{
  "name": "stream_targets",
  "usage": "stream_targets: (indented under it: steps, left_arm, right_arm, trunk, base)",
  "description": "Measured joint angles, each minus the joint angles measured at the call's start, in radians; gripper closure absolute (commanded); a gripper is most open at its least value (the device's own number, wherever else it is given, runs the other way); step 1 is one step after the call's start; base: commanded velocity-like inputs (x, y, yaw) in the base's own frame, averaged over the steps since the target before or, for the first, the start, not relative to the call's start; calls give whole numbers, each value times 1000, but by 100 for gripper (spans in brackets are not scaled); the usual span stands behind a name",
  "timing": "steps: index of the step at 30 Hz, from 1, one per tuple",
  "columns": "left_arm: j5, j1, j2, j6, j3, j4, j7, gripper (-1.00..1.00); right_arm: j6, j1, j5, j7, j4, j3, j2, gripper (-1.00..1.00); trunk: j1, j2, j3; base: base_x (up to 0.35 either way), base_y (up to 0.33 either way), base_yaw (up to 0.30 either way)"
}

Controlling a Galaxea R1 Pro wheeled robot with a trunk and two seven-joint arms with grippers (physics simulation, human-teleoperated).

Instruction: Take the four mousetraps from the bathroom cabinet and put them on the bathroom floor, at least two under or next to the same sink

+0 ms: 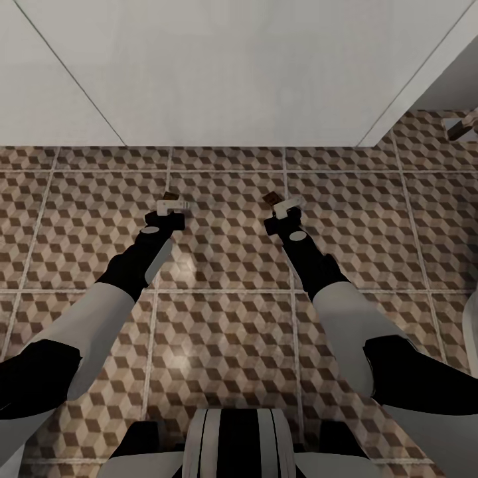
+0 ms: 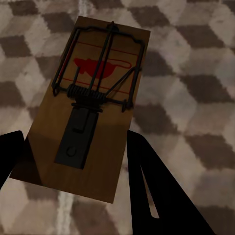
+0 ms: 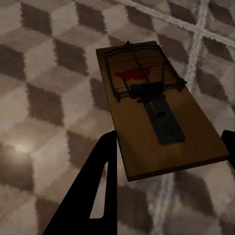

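Note:
In the head view both arms reach forward over the bathroom floor (image 1: 226,252) of brown and beige cube tiles. My left gripper (image 1: 174,208) is shut on a mousetrap (image 1: 171,196) whose end sticks out ahead of the fingers. In the left wrist view this tan mousetrap (image 2: 93,107), with dark wire and a red mouse print, sits between the two dark fingers (image 2: 156,186). My right gripper (image 1: 284,207) is shut on a second mousetrap (image 1: 271,197). That mousetrap (image 3: 156,117) is flanked by the fingers (image 3: 100,181) just above the tiles. The cabinet is in view.
A broad white flat surface (image 1: 219,66) fills the far side, its lower edge meeting the tiles ahead of both grippers. A small chrome-and-brown fitting (image 1: 463,126) shows at the far right. A white curved edge (image 1: 473,332) borders the floor on the right. My own base (image 1: 232,445) is below.

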Motion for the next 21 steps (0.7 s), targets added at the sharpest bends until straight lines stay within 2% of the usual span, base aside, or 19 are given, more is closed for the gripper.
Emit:
stream_targets:
  steps: [12, 21]
  left_arm:
    - [0, 0, 0, 0, 0, -1, 0, 100]
    - [0, 2, 0, 0, 0, 0, 0, 100]
  right_arm:
    - [-11, 1, -1, 0, 2, 0, 0, 100]
    - [-11, 1, 0, 0, 16, 0, 0, 100]
  trunk:
    - [0, 0, 0]
    - [0, 0, 0]
  base:
    - [221, 38, 0]
    - [60, 2, 0]
